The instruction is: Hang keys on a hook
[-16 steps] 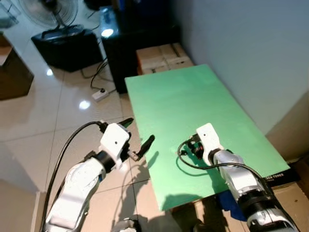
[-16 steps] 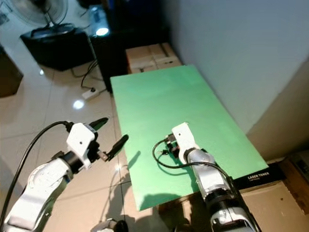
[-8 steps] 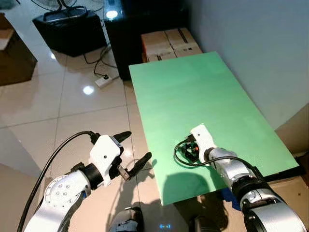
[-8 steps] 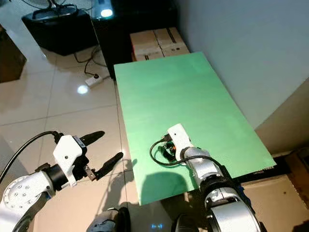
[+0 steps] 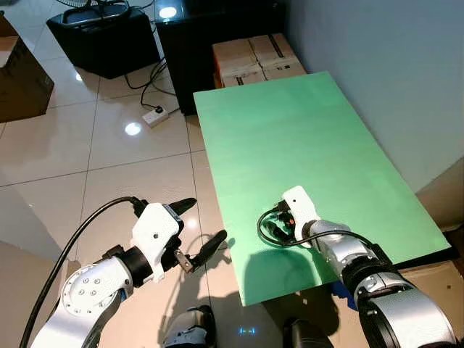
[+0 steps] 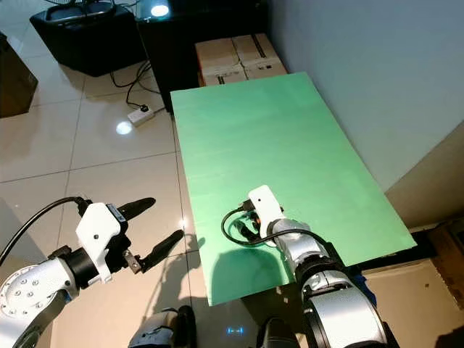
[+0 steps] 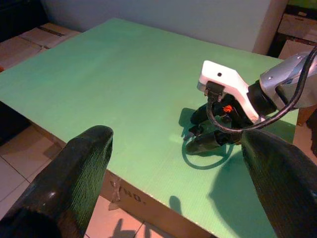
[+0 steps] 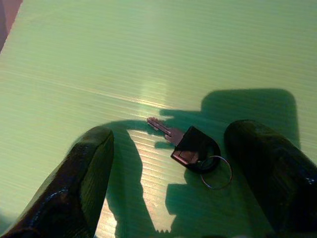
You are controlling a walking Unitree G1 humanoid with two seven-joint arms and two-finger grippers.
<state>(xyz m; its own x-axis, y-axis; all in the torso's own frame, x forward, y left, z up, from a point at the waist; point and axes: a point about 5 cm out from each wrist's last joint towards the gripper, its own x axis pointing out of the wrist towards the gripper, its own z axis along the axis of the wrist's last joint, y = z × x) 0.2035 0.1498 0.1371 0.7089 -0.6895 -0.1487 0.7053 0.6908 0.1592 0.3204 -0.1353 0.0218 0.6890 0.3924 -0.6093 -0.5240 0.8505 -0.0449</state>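
The right gripper (image 8: 183, 163) hangs low over the green corrugated-plastic table top (image 5: 290, 138) near its front edge, fingers spread wide and empty, straddling the small black-headed key on a thin wire ring (image 8: 190, 148); lower squarely, then close on the black head; the left gripper (image 5: 194, 226), fingers parted and empty, hangs off the table's left edge; no containers on the table.

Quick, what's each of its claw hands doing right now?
Left gripper: open, holding nothing, out past the table's edge.
Right gripper: open, fingers on either side of the key lying on the green table.

Key (image 8: 190, 145) under right gripper (image 5: 279, 228), perhaps hidden from the head views.
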